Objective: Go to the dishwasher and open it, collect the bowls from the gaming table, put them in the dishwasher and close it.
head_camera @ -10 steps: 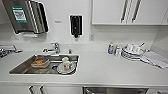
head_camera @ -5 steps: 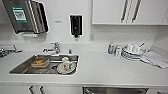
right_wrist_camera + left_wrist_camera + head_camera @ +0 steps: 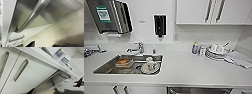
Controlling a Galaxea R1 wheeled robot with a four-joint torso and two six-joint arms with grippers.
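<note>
The dishwasher (image 3: 199, 90) shows as a steel strip under the white counter's front edge, right of the sink. In the right wrist view its bar handle (image 3: 33, 15) runs slantwise, very close, across the steel front (image 3: 60, 11). Dark parts of my right gripper (image 3: 49, 45) sit just short of that handle. In the left wrist view the dishwasher handle (image 3: 64, 76) lies farther off, past two white cabinet doors (image 3: 37, 72), with my left gripper (image 3: 51, 92) low in front of them. I cannot tell whether the door is ajar. The bowls and the gaming table are out of view.
A steel sink (image 3: 106, 67) holds a cup, a plate and a small tub. A tap (image 3: 139, 47) stands behind it. Stacked plates with cups (image 3: 216, 51) and a bottle (image 3: 194, 48) sit at the counter's right. Wall cupboards (image 3: 209, 11) and a paper dispenser (image 3: 109, 16) hang above.
</note>
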